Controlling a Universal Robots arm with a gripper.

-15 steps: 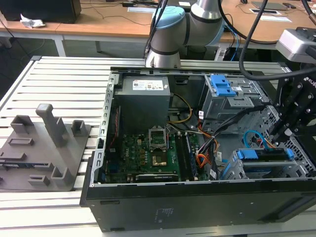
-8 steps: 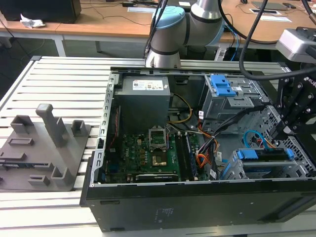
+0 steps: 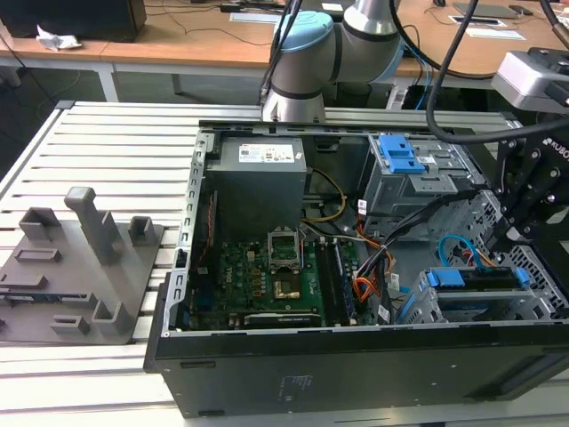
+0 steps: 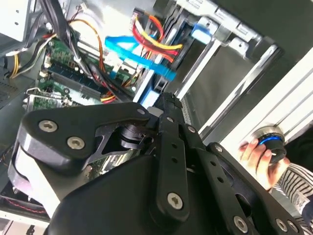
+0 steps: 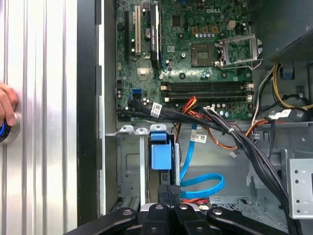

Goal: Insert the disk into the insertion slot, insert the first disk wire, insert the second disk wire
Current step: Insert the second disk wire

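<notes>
Two limp, light wires, orange (image 5: pixel 195 199) and blue (image 5: pixel 205 183), lie at the gripper's (image 5: pixel 168 192) twelve o'clock, best pinched by their stiff plugs; the gripper is closed and empty.

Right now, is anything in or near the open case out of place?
Yes: a person's hand rests on a round blue-lit knob on the slatted table beside the case, near the gripper. Inside, nothing looks damaged.

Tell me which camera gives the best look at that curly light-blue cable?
The first wrist view: there the light-blue cable lies open across the case floor, its whole loop visible beside the blue carrier. The second wrist view shows a flat stretch of it past the gripper's black body. The exterior view shows a small curl.
</notes>
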